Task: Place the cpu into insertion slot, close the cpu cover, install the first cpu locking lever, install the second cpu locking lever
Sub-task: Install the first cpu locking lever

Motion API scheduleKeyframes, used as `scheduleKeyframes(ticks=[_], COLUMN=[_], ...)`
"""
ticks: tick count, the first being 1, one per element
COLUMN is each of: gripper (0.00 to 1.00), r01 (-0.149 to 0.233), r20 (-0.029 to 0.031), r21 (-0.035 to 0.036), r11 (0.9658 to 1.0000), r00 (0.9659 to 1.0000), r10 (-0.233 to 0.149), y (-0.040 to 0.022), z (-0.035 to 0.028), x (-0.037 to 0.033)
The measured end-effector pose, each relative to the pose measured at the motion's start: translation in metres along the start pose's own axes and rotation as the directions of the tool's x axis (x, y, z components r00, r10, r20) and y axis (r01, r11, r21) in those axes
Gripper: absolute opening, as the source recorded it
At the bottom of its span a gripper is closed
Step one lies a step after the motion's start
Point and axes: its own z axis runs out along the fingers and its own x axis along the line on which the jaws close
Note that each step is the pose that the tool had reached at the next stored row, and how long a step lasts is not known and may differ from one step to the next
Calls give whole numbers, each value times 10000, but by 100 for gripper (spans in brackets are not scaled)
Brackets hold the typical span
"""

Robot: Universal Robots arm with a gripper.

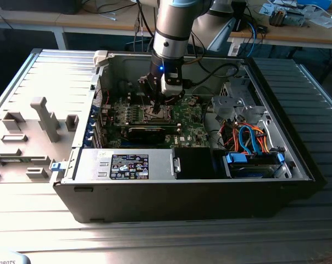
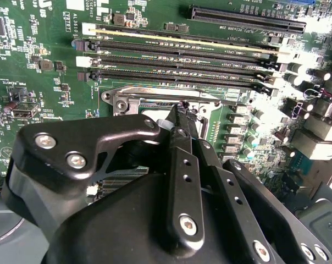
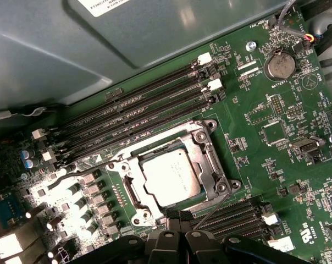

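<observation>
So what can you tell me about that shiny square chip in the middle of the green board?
The cpu is a flat square chip with a silver-grey metal face, and it looks smooth and a bit shiny. It lies flat in the insertion slot, with the cpu cover closed around its edges like a frame. The gripper is down at one edge of the socket, beside a thin wire lever.

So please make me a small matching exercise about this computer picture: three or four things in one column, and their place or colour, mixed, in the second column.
Things:
1. cpu
2. gripper
3. round battery
4. cables

Descriptions:
A. orange and blue, on the exterior view's right inside the case
B. silver-grey, lying inside the insertion slot
C. black, at the edge of the socket
D. silver disc on the green board, apart from the socket

Pairs: 1-B, 2-C, 3-D, 4-A
</observation>
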Motion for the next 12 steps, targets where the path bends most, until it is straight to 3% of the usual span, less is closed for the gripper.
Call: scheduleKeyframes(ticks=[12], gripper=[11], r01=[66], r20=[8], r21=[6], r11=[10000], r00=[10000], r10=[-67], y=[0], z=[0], x=[0])
